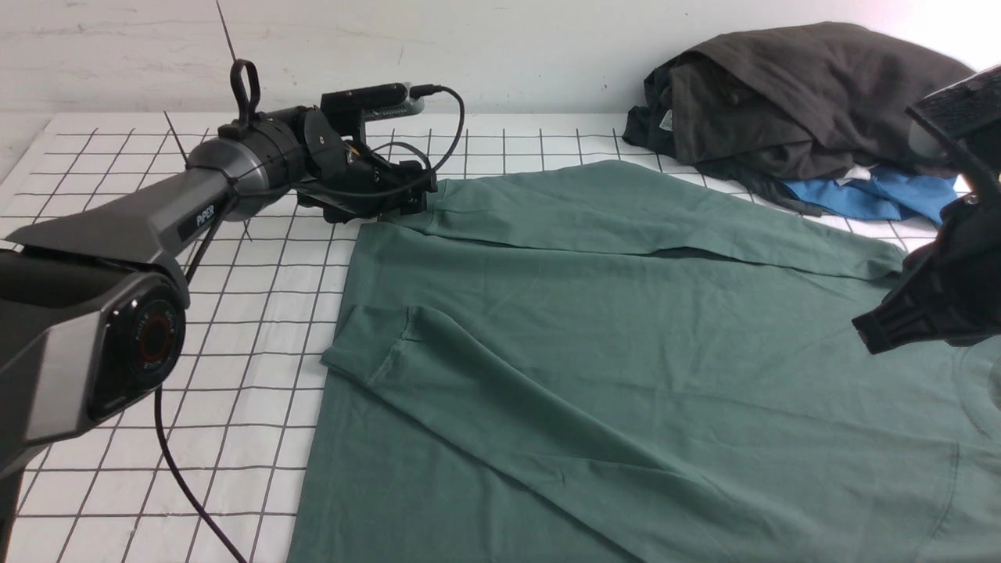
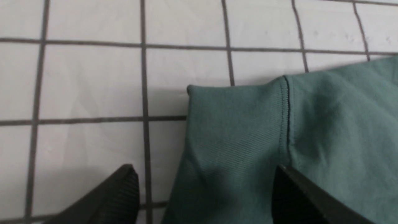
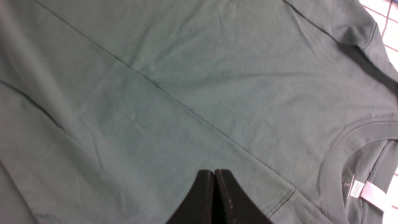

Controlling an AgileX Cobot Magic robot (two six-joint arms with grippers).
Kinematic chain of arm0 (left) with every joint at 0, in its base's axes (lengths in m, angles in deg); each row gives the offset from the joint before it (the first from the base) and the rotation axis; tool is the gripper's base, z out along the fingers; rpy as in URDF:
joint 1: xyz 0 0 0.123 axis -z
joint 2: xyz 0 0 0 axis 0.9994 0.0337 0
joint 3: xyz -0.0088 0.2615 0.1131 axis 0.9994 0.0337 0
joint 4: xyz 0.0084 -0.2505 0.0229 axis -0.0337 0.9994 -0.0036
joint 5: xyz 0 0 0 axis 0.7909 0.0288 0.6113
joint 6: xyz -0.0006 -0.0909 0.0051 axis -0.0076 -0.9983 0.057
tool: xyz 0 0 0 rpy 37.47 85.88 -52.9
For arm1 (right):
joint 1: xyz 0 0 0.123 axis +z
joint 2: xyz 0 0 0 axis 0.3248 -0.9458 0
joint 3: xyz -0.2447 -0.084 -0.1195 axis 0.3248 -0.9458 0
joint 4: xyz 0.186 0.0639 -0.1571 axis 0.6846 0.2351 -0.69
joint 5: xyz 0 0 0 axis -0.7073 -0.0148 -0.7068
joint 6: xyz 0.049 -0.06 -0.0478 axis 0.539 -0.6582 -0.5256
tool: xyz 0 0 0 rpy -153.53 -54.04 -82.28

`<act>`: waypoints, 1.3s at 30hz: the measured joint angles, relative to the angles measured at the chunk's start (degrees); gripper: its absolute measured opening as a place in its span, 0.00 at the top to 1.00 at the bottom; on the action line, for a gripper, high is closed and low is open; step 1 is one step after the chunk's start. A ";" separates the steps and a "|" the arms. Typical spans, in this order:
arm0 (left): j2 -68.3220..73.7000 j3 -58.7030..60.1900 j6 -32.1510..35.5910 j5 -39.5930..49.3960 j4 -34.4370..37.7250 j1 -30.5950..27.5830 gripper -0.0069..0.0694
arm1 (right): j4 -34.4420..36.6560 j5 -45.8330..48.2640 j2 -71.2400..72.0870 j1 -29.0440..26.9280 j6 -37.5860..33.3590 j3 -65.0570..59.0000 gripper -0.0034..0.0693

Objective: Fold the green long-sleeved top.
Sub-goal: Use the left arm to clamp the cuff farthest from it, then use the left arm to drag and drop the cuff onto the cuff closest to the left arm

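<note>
left claw (image 2: 203,171), jaws spread wide, has the ribbed cuff (image 2: 236,130) of the green long-sleeved top (image 1: 626,328) between them, its sleeve (image 1: 626,211) running rightward along the table's (image 1: 258,328) far edge.

place: robot lab bench | signs: black-gridded white table (image 1: 258,336); bare white wall (image 1: 508,47)

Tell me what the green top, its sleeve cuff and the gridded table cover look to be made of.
The green top: matte soft knit, probably cotton jersey; it lies in rounded creases without sheen. The sleeve cuff: ribbed knit, fine parallel ribs ending at a stitched seam. The gridded table cover: smooth white sheet, perhaps vinyl or paper; only faint flat creases show.
</note>
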 joint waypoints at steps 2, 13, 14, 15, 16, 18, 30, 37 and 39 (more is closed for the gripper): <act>1.51 -2.84 0.71 1.18 0.40 0.18 0.26 | -0.11 0.01 0.00 0.00 0.00 0.00 0.97; 3.08 -10.62 8.02 15.58 0.59 0.31 0.88 | -0.17 0.47 0.00 0.00 -0.11 0.00 0.97; 2.79 -11.35 8.75 16.64 0.59 0.31 0.89 | -0.17 0.41 0.00 0.00 -0.17 0.00 0.97; 2.14 -11.99 9.25 18.25 0.59 0.31 0.90 | -0.17 0.35 0.00 0.00 -0.30 0.00 0.97; 1.29 -12.39 9.44 19.44 0.59 0.31 0.90 | -0.17 0.27 0.00 0.00 -0.65 0.00 0.97; -0.50 -12.76 9.58 20.93 0.59 0.31 0.90 | -0.17 0.08 0.00 0.00 -0.65 0.00 0.97; -21.46 -6.88 8.90 36.54 0.58 0.35 0.90 | -0.17 -1.14 0.06 0.00 -3.02 0.00 0.97; -37.78 19.08 8.42 37.62 0.22 0.82 0.90 | 0.97 -0.85 2.54 0.05 -3.13 0.00 0.97; -42.04 30.36 9.43 34.71 0.34 1.58 0.90 | 1.44 -0.73 3.35 0.05 -3.18 0.00 0.97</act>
